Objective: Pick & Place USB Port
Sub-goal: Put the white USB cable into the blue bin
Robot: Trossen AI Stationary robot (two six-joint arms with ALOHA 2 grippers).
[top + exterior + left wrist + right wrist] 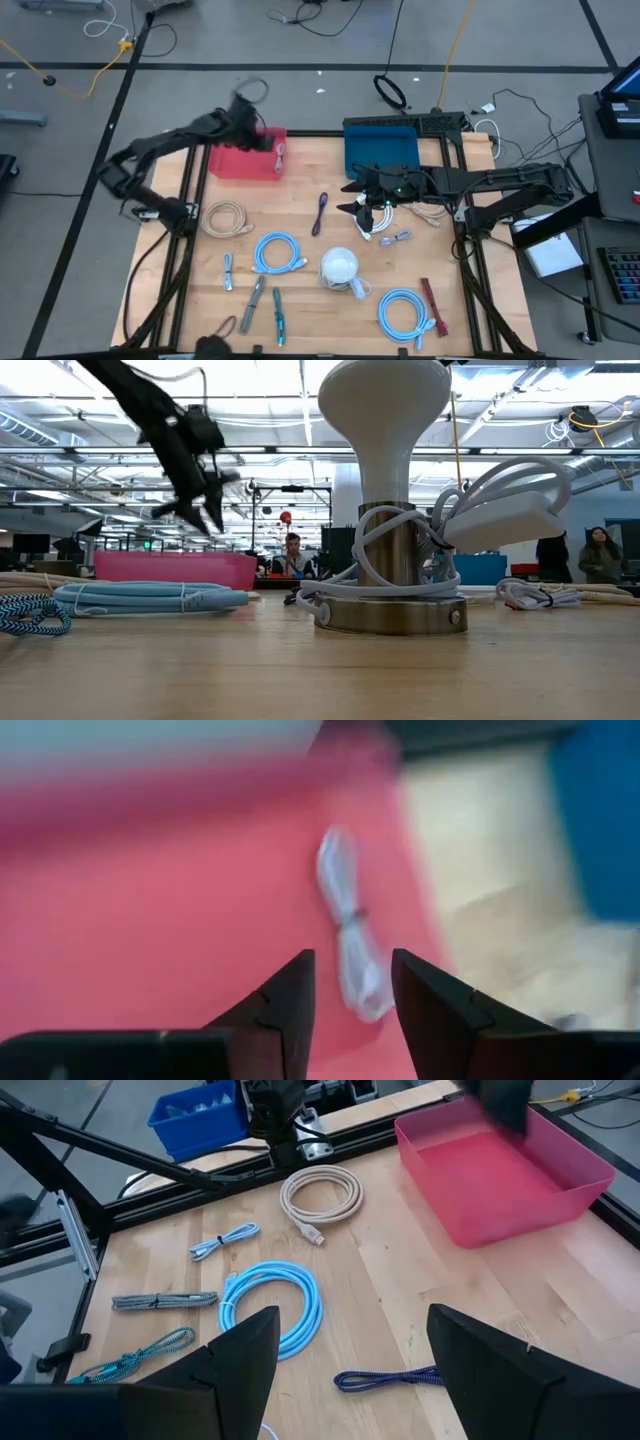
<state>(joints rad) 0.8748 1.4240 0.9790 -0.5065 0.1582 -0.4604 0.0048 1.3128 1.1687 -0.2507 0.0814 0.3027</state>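
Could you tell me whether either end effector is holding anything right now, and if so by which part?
Nothing is held. The left end effector is open above the white bundled cable lying in the red bin; the right end effector is open and empty.

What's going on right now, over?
Left gripper open above pink bin, white cable bundle lying inside. Right gripper open, waiting mid-table. Nothing in the way.
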